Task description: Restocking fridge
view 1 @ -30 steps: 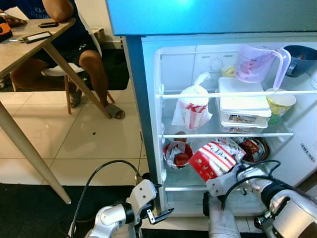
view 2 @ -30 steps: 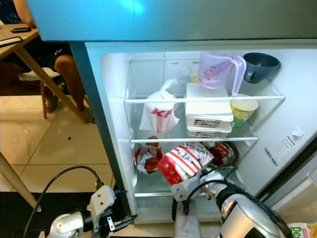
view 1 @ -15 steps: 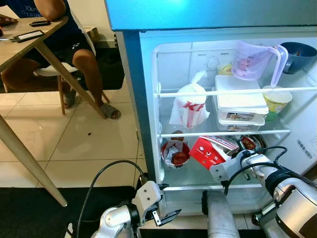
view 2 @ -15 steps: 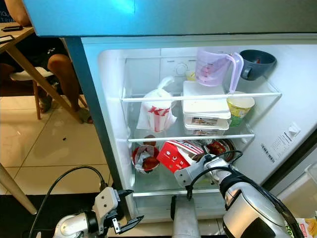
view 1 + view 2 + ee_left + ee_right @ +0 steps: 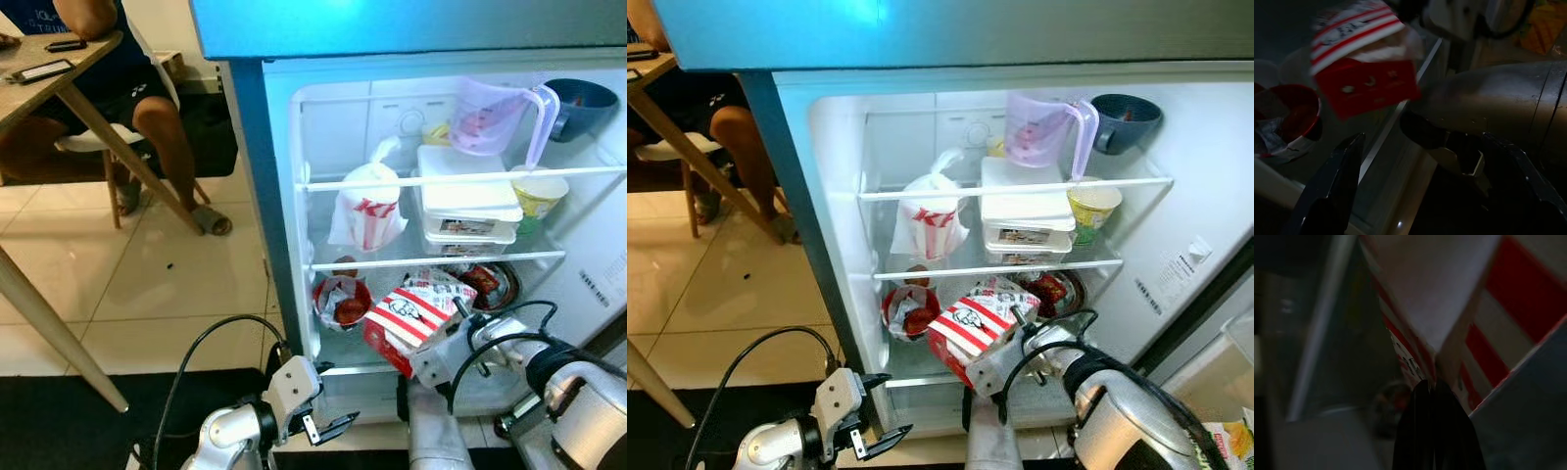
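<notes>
I have the right gripper (image 5: 453, 315) pinched flat on a flap of the red-and-white striped cardboard box (image 5: 416, 315); in the right wrist view the two black fingers (image 5: 1435, 431) lie pressed together with the thin card edge caught between them. The box hangs tilted at the mouth of the fridge (image 5: 294, 245), over the front of the bottom glass shelf (image 5: 921, 367); I cannot tell whether it touches the glass.

Just beside it on that shelf sits a round red bowl (image 5: 341, 299) with crumpled wrapping inside, and behind the box a dark shallow dish (image 5: 495, 284) of something red. On the shelf above stand a knotted white plastic bag (image 5: 367, 211) with red lettering, two stacked white lidded tubs (image 5: 468, 211) and a yellow-green paper cup (image 5: 537, 191). The top shelf carries a translucent lilac jug (image 5: 495, 117) and a dark grey bowl (image 5: 580, 103).

The left gripper (image 5: 328, 429) hangs low by the fridge's bottom edge, its black fingers (image 5: 1337, 191) spread wide with nothing between them.

On the left a person's leg (image 5: 167, 147) shows beside a wooden table (image 5: 59, 88) on pale glossy tiles.
</notes>
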You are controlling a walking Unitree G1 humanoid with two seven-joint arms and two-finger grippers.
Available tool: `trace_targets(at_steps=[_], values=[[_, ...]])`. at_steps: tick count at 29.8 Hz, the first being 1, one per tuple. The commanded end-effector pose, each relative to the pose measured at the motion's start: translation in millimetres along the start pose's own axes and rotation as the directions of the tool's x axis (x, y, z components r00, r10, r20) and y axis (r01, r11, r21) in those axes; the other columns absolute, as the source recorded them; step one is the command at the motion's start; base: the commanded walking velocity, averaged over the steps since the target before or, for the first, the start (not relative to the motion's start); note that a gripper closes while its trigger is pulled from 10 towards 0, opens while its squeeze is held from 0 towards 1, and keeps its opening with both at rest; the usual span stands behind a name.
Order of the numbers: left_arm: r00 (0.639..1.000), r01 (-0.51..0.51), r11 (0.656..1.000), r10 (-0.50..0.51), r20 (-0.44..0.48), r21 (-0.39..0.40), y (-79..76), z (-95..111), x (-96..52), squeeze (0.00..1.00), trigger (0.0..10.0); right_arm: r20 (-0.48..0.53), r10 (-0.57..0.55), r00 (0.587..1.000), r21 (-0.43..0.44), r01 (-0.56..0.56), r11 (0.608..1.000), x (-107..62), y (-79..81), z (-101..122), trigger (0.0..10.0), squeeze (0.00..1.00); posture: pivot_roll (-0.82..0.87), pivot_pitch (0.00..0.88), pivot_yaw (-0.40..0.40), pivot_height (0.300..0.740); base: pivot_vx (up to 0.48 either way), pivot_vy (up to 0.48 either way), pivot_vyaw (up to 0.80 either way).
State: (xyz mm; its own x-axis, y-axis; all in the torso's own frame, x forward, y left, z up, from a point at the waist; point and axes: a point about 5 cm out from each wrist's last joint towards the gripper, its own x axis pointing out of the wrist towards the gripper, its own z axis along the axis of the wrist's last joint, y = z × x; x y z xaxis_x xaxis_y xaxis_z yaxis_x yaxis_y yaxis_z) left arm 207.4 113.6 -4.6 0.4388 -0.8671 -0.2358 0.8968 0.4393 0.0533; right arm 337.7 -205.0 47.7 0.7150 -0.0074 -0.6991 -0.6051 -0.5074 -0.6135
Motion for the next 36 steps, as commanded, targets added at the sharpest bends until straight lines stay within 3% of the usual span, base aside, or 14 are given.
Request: trace_targets(at_steps=[1,6,16,26,36], values=[[1.0,0.001,1.0,-0.001,-0.014,-0.013,-1.2,-3,-1.3,0.0,10.0,0.013,-0.015,1.0,0.014,0.015,1.0,-2.0,-6.6,-4,10.0,0.0,-0.12,0.044,0.013,0.335,0.0,0.0,0.0],[1.0,0.002,1.0,-0.002,-0.014,-0.013,-1.2,-2,-0.2,0.0,10.0,0.02,0.004,1.0,0.025,-0.004,1.0,-3.1,-4.6,-6,10.0,0.0,-0.12,0.041,0.012,0.32,0.0,0.0,0.0],[1.0,0.007,1.0,-0.007,-0.016,-0.011,-1.7,-2,2.6,0.0,10.0,0.049,0.191,0.98,0.024,-0.193,0.981,-6.8,26.5,-13,10.0,0.0,-0.13,0.034,0.006,0.3,0.0,0.0,0.0],[1.0,0.011,1.0,-0.011,-0.018,-0.011,-3.1,-3,2.9,0.0,10.0,0.059,0.229,0.972,0.008,-0.23,0.973,-21.1,24.1,-31,10.0,0.0,-0.13,0.037,0.007,0.3,0.0,0.0,0.0],[1.0,0.015,1.0,-0.015,-0.015,-0.008,-2.7,-2,2.2,0.0,10.0,0.096,0.342,0.935,0.018,-0.345,0.938,-31.8,44.0,-27,10.0,0.0,-0.14,0.042,0.011,0.3,0.0,0.0,0.0]])
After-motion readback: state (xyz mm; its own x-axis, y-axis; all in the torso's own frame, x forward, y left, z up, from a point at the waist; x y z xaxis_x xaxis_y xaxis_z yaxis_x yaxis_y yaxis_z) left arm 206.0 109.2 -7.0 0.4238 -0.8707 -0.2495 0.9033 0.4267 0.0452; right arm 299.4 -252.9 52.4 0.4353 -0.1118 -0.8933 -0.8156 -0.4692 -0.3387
